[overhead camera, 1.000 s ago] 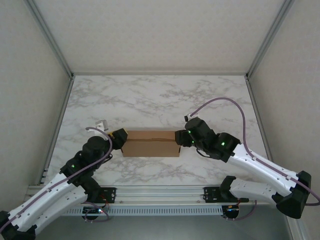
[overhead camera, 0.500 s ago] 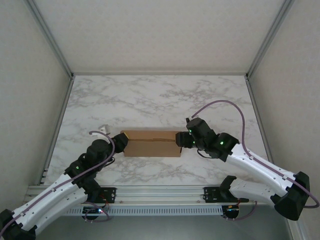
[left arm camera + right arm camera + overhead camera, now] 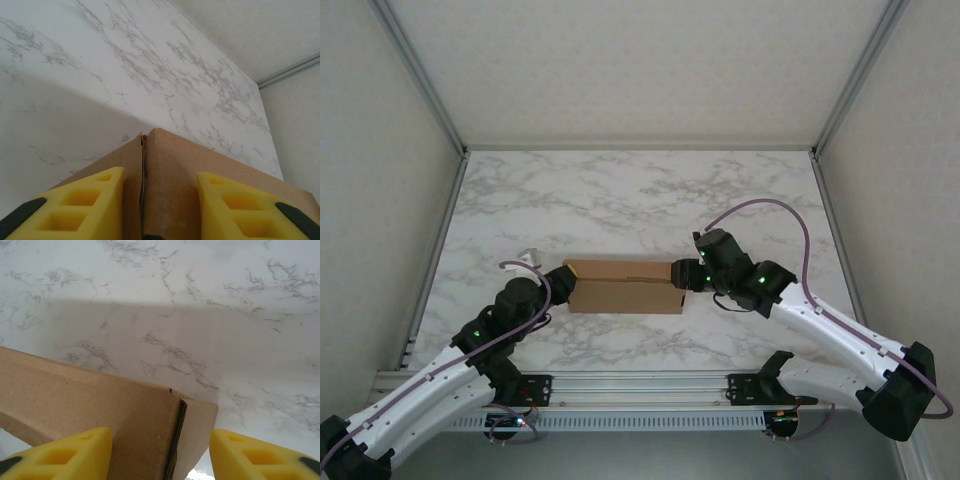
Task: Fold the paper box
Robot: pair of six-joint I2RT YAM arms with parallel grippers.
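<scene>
The paper box (image 3: 625, 285) is a flat brown cardboard box lying on the marble table, long side left to right. My left gripper (image 3: 561, 279) is at its left end. In the left wrist view, the yellow fingers (image 3: 87, 205) stand apart over a box corner (image 3: 165, 175) with a seam running between them. My right gripper (image 3: 684, 276) is at the box's right end. In the right wrist view, the box end (image 3: 150, 435) lies between the fingers; the left finger (image 3: 65, 452) overlaps the cardboard, and the right one is clear of it, over marble. Both grippers are open.
The marble table (image 3: 640, 200) runs well behind the box. White walls with aluminium posts (image 3: 430, 110) close the left, right and back sides. A metal rail (image 3: 640, 385) runs along the near edge between the arm bases.
My left gripper has slid in onto the box's left end and its jaws have narrowed. The right gripper has shifted slightly at the right end. The box has barely moved.
</scene>
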